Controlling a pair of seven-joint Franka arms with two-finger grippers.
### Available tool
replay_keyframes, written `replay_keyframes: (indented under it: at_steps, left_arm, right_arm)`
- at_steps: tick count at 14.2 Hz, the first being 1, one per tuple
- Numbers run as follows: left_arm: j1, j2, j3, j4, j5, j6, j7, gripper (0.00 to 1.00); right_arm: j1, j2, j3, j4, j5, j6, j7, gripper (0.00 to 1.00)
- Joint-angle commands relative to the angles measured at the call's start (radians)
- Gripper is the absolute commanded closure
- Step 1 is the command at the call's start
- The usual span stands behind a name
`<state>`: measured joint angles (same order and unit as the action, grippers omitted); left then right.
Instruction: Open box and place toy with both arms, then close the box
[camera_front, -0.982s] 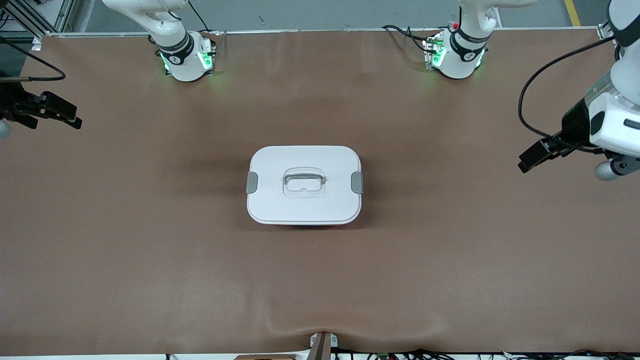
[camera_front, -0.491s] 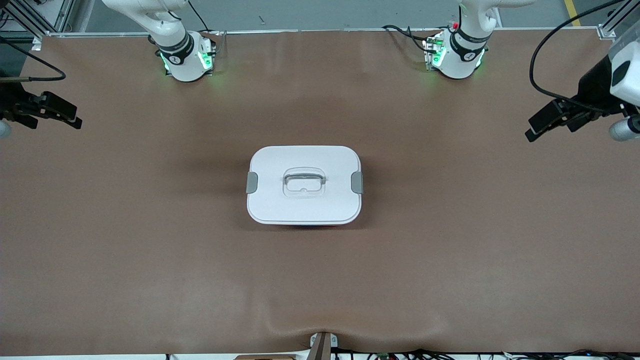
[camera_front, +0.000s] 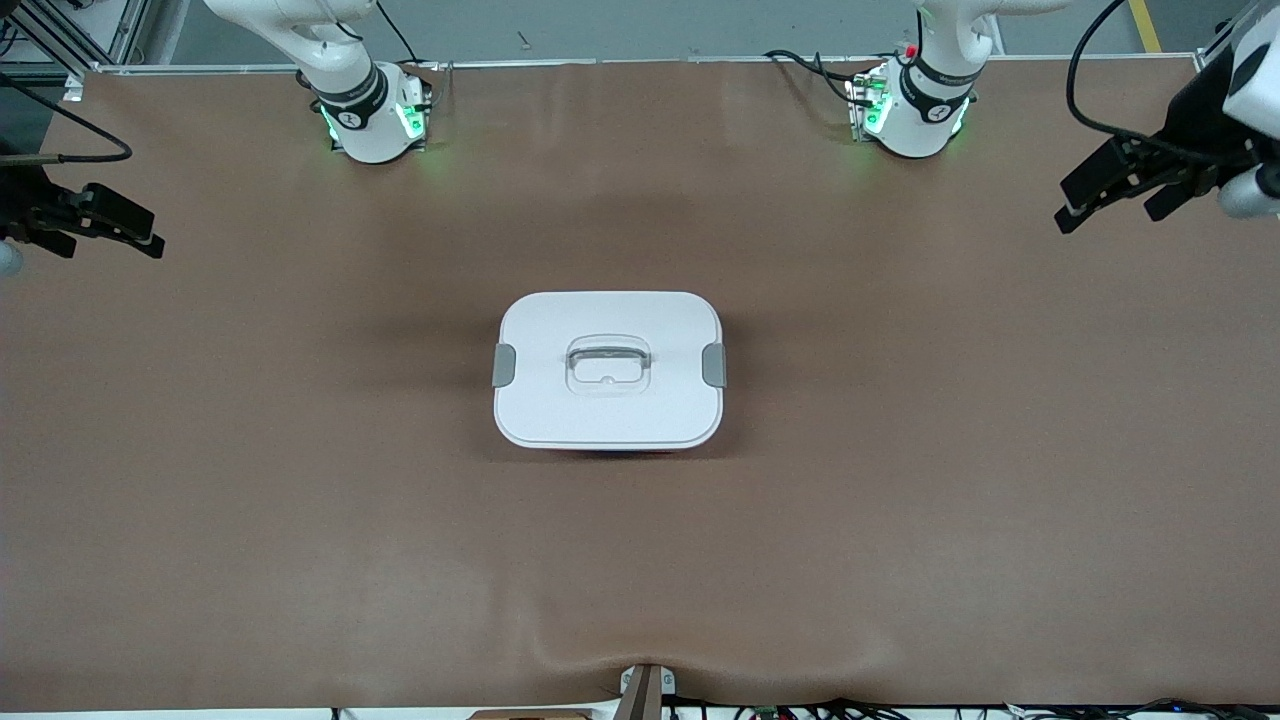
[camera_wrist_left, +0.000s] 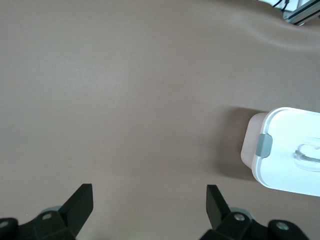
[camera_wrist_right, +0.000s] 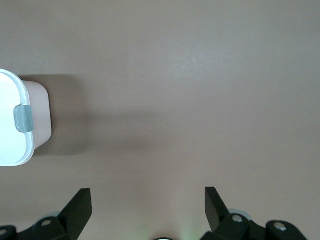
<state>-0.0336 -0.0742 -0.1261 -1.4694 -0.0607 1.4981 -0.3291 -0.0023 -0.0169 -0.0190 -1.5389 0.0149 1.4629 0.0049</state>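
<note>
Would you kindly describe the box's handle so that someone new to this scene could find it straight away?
On the brown table, the only object is the box, lying midway between the two arms' ends with its white lid on. At the lid's centre sits the handle, a clear recessed loop. The grey clips sit at the lid's short edges instead and are opaque.

Box (camera_wrist_right: 20, 122) cut off at frame edge in both wrist views
</note>
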Motion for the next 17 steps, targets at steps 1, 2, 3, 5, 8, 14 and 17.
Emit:
replay_keyframes:
  at_steps: [1,2,3,5,8,14,17]
  left_arm:
    - [0.014,-0.029,-0.007,-0.031,-0.016,-0.028,0.03,0.0]
    - [0.012,-0.023,-0.007,-0.044,-0.007,-0.033,0.024,0.0]
    - [0.011,-0.004,-0.009,-0.052,0.01,-0.032,0.021,0.0]
    - [0.012,0.01,-0.003,-0.06,0.033,-0.027,0.027,0.0]
    - [0.012,0.008,0.0,-0.068,0.079,-0.021,0.066,0.0]
    - [0.012,0.01,0.002,-0.075,0.07,-0.004,0.196,0.0]
    - [0.012,0.013,0.002,-0.08,0.068,0.001,0.185,0.0]
  right_arm:
    - [-0.001,0.009,-0.001,0.022,-0.007,-0.01,-0.008,0.0]
    - [-0.001,0.009,-0.001,0.02,-0.006,-0.01,-0.008,0.0]
    - [0.001,0.009,-0.001,0.02,-0.007,-0.01,-0.008,0.0]
    - [0.002,0.009,-0.001,0.02,-0.007,-0.01,-0.008,0.0]
    - [0.001,0.009,-0.001,0.02,-0.007,-0.009,-0.008,0.0]
    - [-0.005,0.009,-0.001,0.022,-0.007,-0.007,-0.008,0.0]
    - [-0.005,0.009,-0.001,0.022,-0.007,-0.007,-0.008,0.0]
